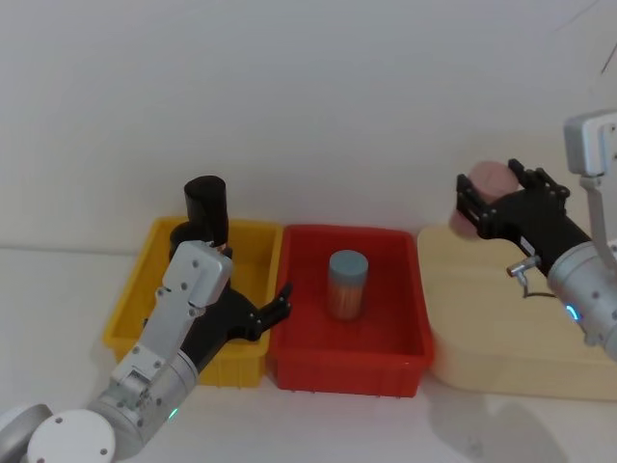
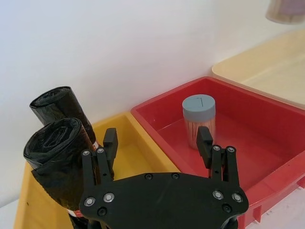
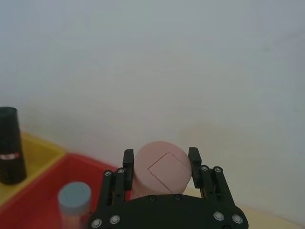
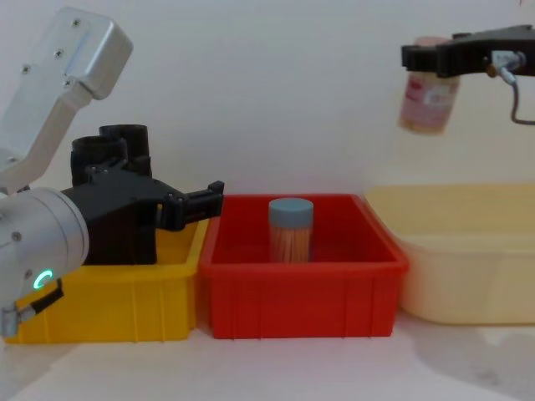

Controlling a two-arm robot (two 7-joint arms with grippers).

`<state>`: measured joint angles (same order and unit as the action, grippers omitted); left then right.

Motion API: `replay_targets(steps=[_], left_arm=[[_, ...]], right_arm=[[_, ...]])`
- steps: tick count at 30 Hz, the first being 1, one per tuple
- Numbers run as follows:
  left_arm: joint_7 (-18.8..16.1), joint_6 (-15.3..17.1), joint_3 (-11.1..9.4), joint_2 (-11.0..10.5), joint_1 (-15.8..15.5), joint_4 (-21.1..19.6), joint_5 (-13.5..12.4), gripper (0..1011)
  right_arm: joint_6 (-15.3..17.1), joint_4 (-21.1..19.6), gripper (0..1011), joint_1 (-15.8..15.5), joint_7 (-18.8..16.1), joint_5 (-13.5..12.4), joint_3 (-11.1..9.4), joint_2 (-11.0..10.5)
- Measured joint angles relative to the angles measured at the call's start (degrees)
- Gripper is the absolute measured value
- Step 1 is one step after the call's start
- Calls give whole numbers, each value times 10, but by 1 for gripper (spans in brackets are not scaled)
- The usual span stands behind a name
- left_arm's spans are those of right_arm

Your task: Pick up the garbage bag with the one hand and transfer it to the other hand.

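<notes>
The place reads as a robotics lab bench. A bare white wall (image 4: 276, 100) stands behind a plain white tabletop (image 4: 334, 368). On it a yellow bin (image 4: 109, 309), a red bin (image 4: 301, 301) and a cream tray (image 4: 468, 284) sit side by side in a row. The left gripper (image 1: 281, 301) and right gripper (image 1: 492, 178), on silver arms, hang over them.
</notes>
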<state>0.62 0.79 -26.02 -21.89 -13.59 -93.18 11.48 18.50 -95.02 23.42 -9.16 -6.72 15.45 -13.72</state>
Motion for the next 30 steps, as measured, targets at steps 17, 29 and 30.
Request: replay_targets(steps=[17,29,30], left_arm=[[0,0,0,0,0,0,0,1001],[0,0,0,0,0,0,0,1001],[0,0,0,0,0,0,0,1001]], right_arm=[[28,64,675,-5,-1,26,2,-14],[27,101,886,2,0,43,11,-10],[27,104,919,2,0,44,12,-10]])
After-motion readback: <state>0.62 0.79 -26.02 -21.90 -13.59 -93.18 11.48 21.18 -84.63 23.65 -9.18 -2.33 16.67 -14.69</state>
